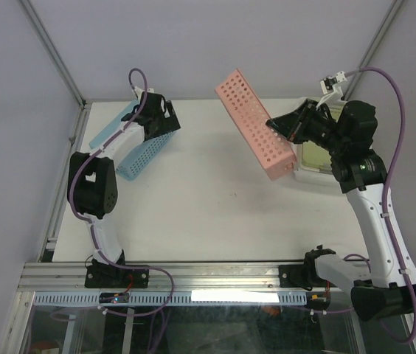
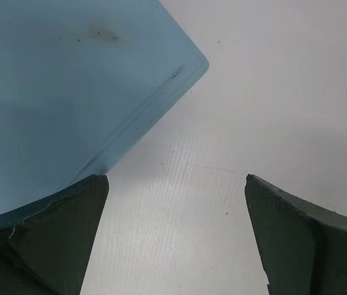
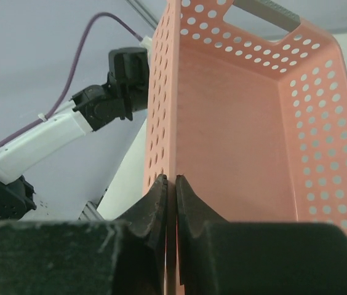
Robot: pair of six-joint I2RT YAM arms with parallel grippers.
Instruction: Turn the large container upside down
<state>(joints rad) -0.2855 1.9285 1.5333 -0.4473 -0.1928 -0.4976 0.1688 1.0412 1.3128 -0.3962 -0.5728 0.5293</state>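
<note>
A large pink perforated container [image 1: 256, 125] is tipped up on its side at the back right, held in the air clear of the table and a small tub. My right gripper [image 1: 276, 123] is shut on its long side wall; in the right wrist view both fingers pinch the wall's edge [image 3: 175, 184] and the container's open inside [image 3: 235, 123] faces the camera. My left gripper [image 1: 165, 116] is open and empty, hovering at the far end of a blue perforated basket [image 1: 140, 151]. In the left wrist view its fingers [image 2: 69, 227] spread over bare table beside the blue basket's smooth bottom [image 2: 69, 86].
A small white tub [image 1: 313, 156] with a yellowish inside sits under the right arm, lower than the raised pink container. The table [image 1: 208, 214] has a metal rail along its near edge and walls at the back and both sides.
</note>
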